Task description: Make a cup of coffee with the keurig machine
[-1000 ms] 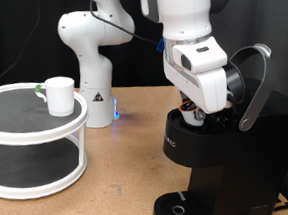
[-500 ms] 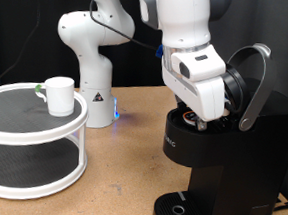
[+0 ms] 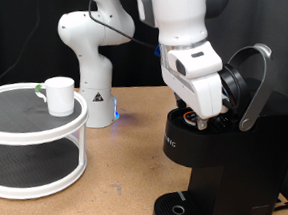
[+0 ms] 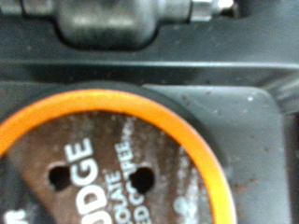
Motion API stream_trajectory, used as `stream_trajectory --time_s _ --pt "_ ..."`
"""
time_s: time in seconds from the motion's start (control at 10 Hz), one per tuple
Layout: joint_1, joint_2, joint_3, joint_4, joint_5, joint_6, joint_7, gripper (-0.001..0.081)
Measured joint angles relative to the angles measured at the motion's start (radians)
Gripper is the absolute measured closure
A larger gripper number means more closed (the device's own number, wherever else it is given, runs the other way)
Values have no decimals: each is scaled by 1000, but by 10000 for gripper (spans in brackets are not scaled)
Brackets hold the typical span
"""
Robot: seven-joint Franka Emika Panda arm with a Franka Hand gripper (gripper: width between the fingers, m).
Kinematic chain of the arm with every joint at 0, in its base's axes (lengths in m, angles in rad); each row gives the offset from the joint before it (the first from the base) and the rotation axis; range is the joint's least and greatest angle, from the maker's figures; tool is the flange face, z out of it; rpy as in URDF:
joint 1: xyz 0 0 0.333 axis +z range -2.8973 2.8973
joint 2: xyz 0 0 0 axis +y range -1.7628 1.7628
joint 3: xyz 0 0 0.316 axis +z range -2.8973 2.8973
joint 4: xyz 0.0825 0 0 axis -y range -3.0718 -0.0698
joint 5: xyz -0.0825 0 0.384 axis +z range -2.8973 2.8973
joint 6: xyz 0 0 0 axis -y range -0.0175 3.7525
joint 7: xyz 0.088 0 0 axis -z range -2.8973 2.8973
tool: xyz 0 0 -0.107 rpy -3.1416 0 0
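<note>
The keurig machine [image 3: 220, 159] is seen at the lower right of the exterior view as a tall black boxy body, with its silver-grey handle band [image 3: 256, 86] raised and the brew head open. A round opening is visible at its base. In the wrist view a brown foil lid with an orange rim [image 4: 112, 168], punctured by small holes and printed with white letters, is shown seated in the machine's dark chamber. The gripper [image 3: 205, 116] is held just above that open chamber; whether its fingers are spread or closed cannot be told. The cup [image 3: 57, 94], small, plain and white, is placed on the upper tier of a round white two-tier stand [image 3: 31, 144] at the left, resting on the wooden tabletop [image 3: 123, 181].
</note>
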Motion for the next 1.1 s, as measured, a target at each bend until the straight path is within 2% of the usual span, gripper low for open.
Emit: stream_trajectory --time_s 0.3,0.5,0.8,1.1 --pt "-14 -50 -36 1 61 -64 -69 1" --pt "-22 -80 -52 -4 62 -89 -85 1" --pt "-27 -81 -61 -4 61 -95 -111 1" --pt "-41 -129 -97 24 80 -151 -116 1"
